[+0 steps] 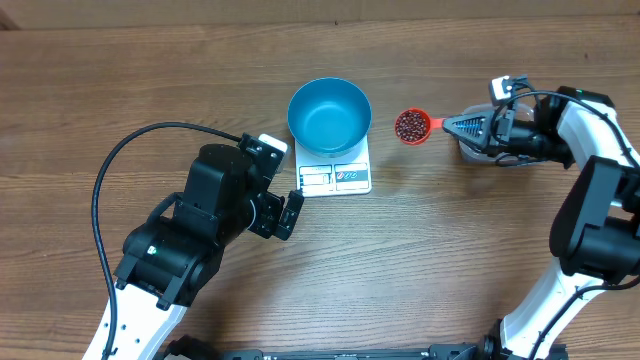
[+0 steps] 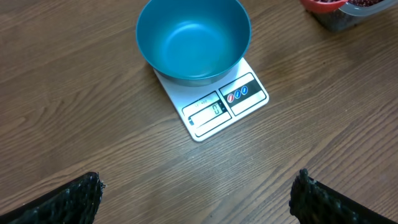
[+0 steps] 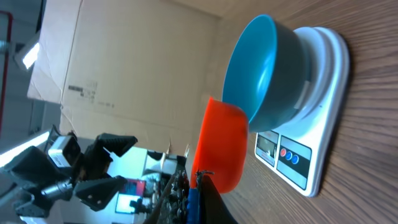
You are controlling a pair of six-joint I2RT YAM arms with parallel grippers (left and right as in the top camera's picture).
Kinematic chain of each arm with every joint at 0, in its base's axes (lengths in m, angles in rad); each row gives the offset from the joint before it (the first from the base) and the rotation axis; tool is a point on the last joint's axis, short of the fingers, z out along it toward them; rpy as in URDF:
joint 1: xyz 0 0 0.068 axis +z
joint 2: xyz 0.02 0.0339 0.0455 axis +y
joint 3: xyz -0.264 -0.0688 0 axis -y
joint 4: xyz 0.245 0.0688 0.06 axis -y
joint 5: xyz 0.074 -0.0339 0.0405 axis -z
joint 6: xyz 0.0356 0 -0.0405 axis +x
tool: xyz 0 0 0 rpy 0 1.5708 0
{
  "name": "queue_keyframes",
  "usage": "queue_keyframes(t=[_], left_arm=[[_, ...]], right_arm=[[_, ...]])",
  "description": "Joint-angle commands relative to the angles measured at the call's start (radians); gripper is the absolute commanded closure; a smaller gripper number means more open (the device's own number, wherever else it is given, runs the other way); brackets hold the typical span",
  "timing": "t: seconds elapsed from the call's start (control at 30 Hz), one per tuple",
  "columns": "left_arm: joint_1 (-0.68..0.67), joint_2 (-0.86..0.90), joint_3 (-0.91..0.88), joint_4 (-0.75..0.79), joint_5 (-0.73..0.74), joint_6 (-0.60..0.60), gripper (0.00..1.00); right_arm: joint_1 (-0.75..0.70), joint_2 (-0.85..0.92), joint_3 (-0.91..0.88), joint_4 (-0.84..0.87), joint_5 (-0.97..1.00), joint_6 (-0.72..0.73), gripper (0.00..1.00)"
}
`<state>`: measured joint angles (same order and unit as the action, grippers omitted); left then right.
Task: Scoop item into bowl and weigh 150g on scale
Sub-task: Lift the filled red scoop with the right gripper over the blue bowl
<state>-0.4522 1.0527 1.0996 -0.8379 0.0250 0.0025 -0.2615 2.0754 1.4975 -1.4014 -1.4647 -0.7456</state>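
Wood-grain worktop, overhead view | right jaws, frame right, clamped on red scoop (image 1: 430, 124) handle, held level so its beans (image 1: 409, 125) don't spill | bowl (image 1: 329, 113) empty on scale (image 1: 335, 178), centre, just left of scoop | left jaws wide, idle, lower left

The wooden table (image 1: 120, 90) carries a white scale (image 1: 335, 178) midway between its left and right edges, and a container (image 1: 470, 152) nearer the right edge.
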Motion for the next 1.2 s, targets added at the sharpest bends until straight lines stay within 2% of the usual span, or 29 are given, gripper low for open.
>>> queue_keyframes(t=[0.0, 0.57, 0.97, 1.17], left_arm=[[-0.006, -0.012, -0.004, 0.003, -0.006, -0.006, 0.00], [-0.006, -0.012, -0.004, 0.003, -0.006, -0.006, 0.00], [-0.006, -0.012, -0.004, 0.002, -0.006, -0.006, 0.00], [-0.006, -0.011, -0.004, 0.001, -0.006, -0.006, 0.00]], right_arm=[[0.030, 0.012, -0.004, 0.018, -0.079, -0.022, 0.96], [0.126, 0.012, 0.007, 0.126, -0.105, 0.014, 0.96], [0.171, 0.012, 0.009, 0.515, -0.103, 0.425, 0.96], [0.188, 0.012, 0.009, 0.616, -0.068, 0.534, 0.96]])
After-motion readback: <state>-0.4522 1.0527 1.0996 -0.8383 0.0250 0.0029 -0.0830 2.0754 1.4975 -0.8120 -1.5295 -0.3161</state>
